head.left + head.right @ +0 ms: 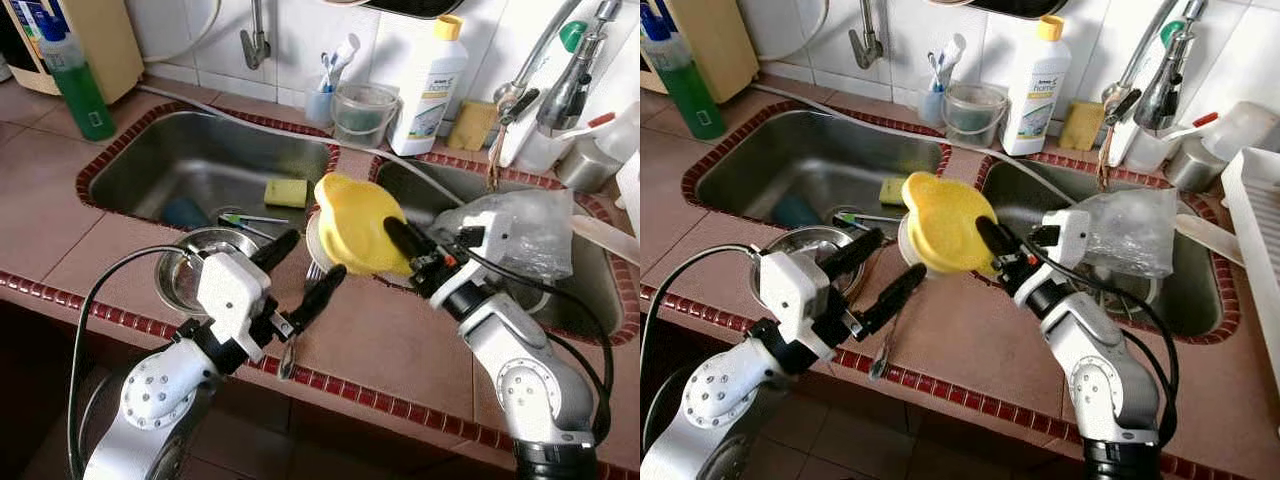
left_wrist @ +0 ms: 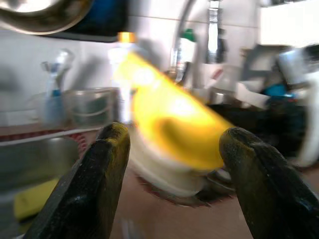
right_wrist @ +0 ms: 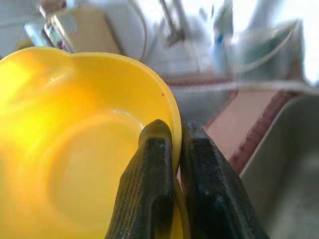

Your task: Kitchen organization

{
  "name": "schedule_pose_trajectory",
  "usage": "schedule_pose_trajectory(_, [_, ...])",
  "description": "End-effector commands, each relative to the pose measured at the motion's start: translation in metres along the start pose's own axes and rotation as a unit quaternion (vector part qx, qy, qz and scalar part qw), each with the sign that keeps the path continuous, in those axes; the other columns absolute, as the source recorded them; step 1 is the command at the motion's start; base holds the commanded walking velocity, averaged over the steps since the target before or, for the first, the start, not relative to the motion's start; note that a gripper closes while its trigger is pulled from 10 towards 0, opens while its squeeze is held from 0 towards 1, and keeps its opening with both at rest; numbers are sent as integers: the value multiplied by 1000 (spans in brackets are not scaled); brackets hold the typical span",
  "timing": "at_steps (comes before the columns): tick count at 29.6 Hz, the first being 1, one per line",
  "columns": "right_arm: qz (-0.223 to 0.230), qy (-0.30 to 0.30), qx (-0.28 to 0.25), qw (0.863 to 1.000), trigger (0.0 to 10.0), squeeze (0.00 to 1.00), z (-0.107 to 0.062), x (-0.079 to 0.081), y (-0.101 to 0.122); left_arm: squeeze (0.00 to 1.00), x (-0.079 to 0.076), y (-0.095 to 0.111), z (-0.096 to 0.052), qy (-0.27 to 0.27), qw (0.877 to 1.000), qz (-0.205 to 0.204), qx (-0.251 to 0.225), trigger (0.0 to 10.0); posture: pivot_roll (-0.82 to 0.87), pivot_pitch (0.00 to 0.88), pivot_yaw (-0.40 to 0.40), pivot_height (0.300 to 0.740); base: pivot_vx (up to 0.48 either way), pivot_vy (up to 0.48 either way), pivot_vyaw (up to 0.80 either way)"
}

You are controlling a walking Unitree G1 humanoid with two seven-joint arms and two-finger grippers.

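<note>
The right tool point(image 1: 400, 235) pinches the rim of a yellow bowl point(image 1: 355, 222), one finger inside and one outside, holding it tilted above the strip of worktop point(image 1: 400, 345) between the two sinks. Just under the bowl is a white dish point(image 1: 312, 245), clear of the worktop, and to its left a steel bowl point(image 1: 195, 268) rests near the front edge. The left tool point(image 1: 300, 270) hovers near and left of the yellow bowl with its fingers spread — nothing between them. A fork point(image 1: 288, 360) lies on the worktop below it.

The left sink point(image 1: 200, 165) holds a yellow sponge point(image 1: 285, 192), something blue, and a utensil with a green handle point(image 1: 245, 218). Over the right sink point(image 1: 560, 290) lies a crumpled clear plastic bag point(image 1: 520, 230), right beside the right arm. Along the far wall stand a green bottle point(image 1: 75, 80), a clear cup point(image 1: 362, 112), a white bottle with a yellow cap point(image 1: 430, 85) and a tap point(image 1: 555, 60) — all well apart from the tools.
</note>
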State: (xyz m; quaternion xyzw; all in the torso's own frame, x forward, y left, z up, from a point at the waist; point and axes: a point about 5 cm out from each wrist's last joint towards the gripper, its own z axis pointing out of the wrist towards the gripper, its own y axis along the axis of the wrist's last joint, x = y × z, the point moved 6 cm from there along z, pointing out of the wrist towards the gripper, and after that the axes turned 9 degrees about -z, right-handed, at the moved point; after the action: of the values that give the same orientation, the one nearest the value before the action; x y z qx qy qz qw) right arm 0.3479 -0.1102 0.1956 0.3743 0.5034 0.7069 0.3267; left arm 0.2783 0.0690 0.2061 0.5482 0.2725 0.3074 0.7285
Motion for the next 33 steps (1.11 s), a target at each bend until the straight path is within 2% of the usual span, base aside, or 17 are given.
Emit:
schedule_pose_trajectory(1, [-48,-27,-38,998,10000,0,0,-8,19,0,12,0,3,25,1000,-5,-1,10000,-37,84,-52,740,0,0,0])
schedule_pose_trajectory(2, [-84,-51,-49,994,10000,0,1,-13,24,0,25,-2,8,44,999,17,4,10000,-37,79,-48,740,0,0,0])
schedule_pose_trajectory(6, [-127,-60,-57,988,10000,0,4,-14,26,0,39,-7,14,64,997,34,17,10000,-41,71,-43,740,0,0,0])
schedule_pose_trajectory(9, [-181,-89,-76,977,10000,0,4,-20,35,0,57,-12,18,99,994,35,29,10000,-52,58,-32,740,0,0,0])
schedule_pose_trajectory(12, [-191,-102,-87,972,10000,0,4,-22,38,0,64,-16,20,114,992,34,34,10000,-55,53,-25,740,0,0,0])
schedule_pose_trajectory(17, [-244,-157,-123,949,10000,0,1,-29,47,0,86,-17,35,148,989,16,17,10000,-61,31,-15,740,0,0,0])
schedule_pose_trajectory(24, [-265,-198,-123,936,10000,0,-1,-36,39,0,100,-13,54,163,987,3,-3,10000,-81,0,5,740,0,0,0])
schedule_pose_trajectory(33, [-271,-213,-127,930,10000,0,1,-35,28,0,110,-18,63,167,986,-3,-4,10000,-86,0,16,740,0,0,0])
